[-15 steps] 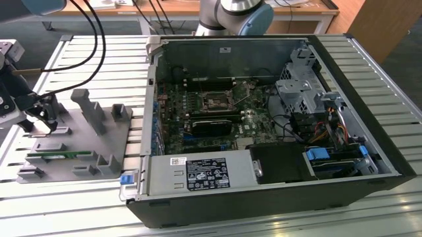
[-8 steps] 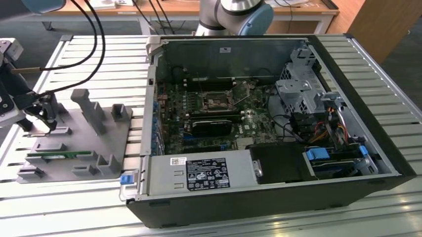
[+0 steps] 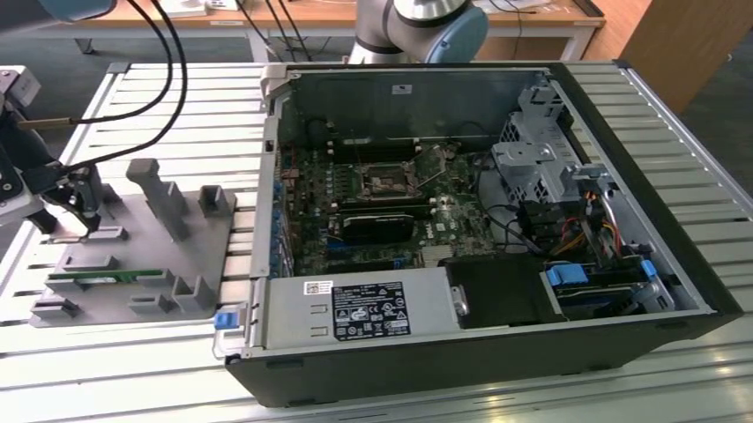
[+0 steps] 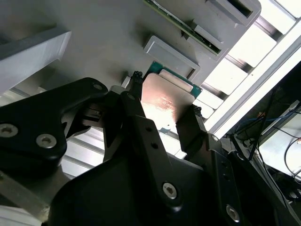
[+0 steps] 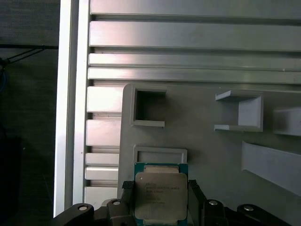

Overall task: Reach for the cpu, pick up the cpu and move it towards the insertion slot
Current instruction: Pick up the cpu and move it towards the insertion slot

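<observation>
The cpu [image 5: 160, 195] is a flat square chip with a silver top and a green rim. In both wrist views it sits between my black fingers, just beside a shallow grey recess [image 5: 160, 155] of the fixture. My gripper [image 5: 160, 189] is shut on the cpu [image 4: 164, 101], with one finger pressed against each side edge. In the exterior view my gripper [image 3: 80, 231] hangs over the grey fixture [image 3: 141, 264] at the exterior view's left. The insertion slot [image 3: 386, 182] is the dark square socket with a metal frame on the green board, inside the open computer case.
The fixture carries upright grey posts [image 3: 159, 196] and a green memory stick [image 3: 106, 276]. The open black case [image 3: 471, 220] holds a power supply [image 3: 353, 310], cables and a drive cage [image 3: 535, 167]. The arm's base [image 3: 418, 31] stands behind the case. Everything rests on a slatted aluminium table [image 3: 189, 97].
</observation>
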Controlling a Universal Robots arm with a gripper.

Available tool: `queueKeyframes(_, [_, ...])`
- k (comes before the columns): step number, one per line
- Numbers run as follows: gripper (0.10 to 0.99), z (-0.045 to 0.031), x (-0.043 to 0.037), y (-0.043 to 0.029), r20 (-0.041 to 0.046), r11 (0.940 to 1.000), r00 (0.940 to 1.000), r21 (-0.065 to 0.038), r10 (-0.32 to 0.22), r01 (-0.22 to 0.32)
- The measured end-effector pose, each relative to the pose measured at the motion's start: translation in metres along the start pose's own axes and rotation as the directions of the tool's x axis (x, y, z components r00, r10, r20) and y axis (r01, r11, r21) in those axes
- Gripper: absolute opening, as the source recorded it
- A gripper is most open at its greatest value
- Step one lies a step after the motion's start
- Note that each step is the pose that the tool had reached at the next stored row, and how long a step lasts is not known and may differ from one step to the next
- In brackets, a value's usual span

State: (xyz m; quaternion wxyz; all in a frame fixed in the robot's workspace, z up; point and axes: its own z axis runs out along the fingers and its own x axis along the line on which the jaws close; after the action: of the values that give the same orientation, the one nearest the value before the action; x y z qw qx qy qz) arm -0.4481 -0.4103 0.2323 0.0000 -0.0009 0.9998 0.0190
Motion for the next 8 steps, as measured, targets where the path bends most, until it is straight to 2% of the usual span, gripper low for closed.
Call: queueKeyframes(8, [0.541, -0.0028, 0.0, 0.0001, 0.0, 1.0, 1.0, 0.0, 0.0, 0.0])
